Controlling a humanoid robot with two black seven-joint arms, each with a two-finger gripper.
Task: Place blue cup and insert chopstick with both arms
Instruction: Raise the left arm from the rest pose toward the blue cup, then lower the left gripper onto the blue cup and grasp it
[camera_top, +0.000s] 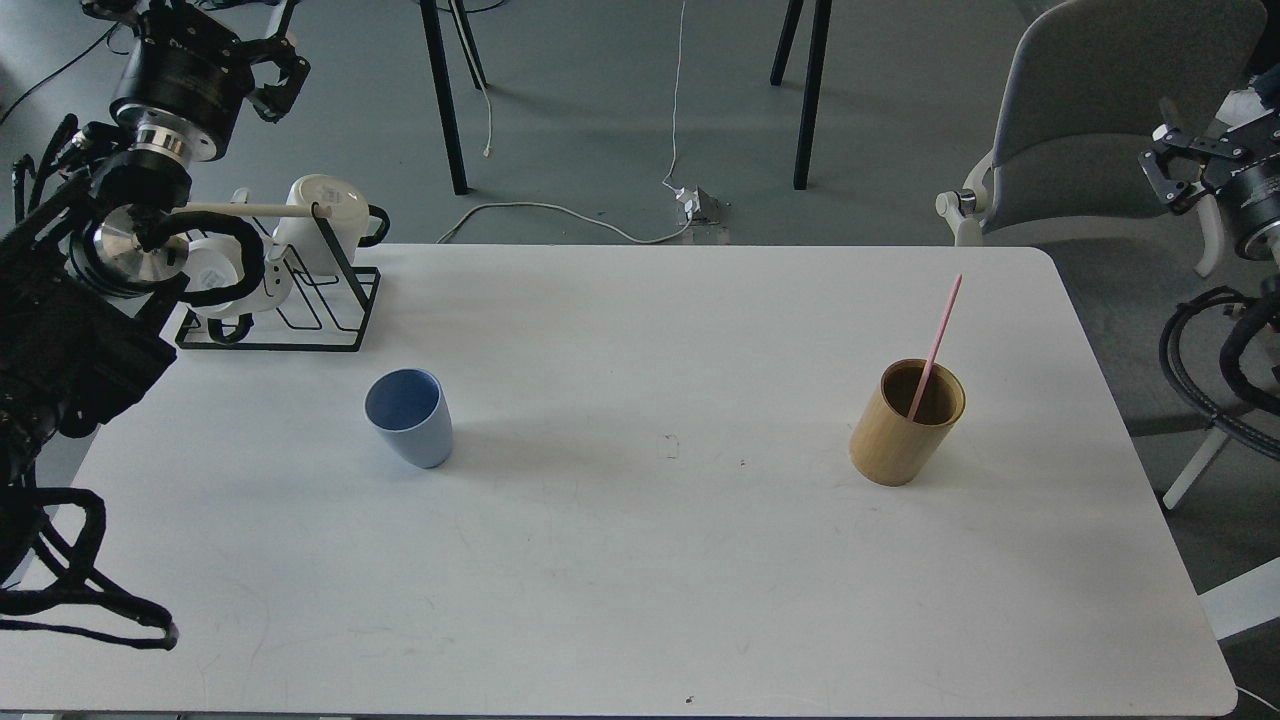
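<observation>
From the head view, the chopstick (936, 343) is a long thin pink stick; it stands in the bamboo cup (906, 422), low end down inside it and top end leaning up toward one o'clock, well above the rim; its long line runs from seven o'clock up to one o'clock; the bamboo cup is tan and round, it stands upright on the white table (640, 560) on the right side, and the stick is the only thing seen in it; the blue cup (409, 416) stands upright on the left side of the table, mouth up, and the darker blue inside shows with nothing in it; the two cups are well apart; at eleven o'clock from the blue cup sits a black wire rack (300, 300) with white mugs (325, 215) on it and a pale wooden rod (245, 210) across the top; the left gripper (275, 70) is up at the top left, off the table, its fingers apart and holding nothing; the right gripper (1165, 170) is at the right edge beside a grey chair (1090, 110), also off the table; I cannot tell if its fingers are apart or together.
</observation>
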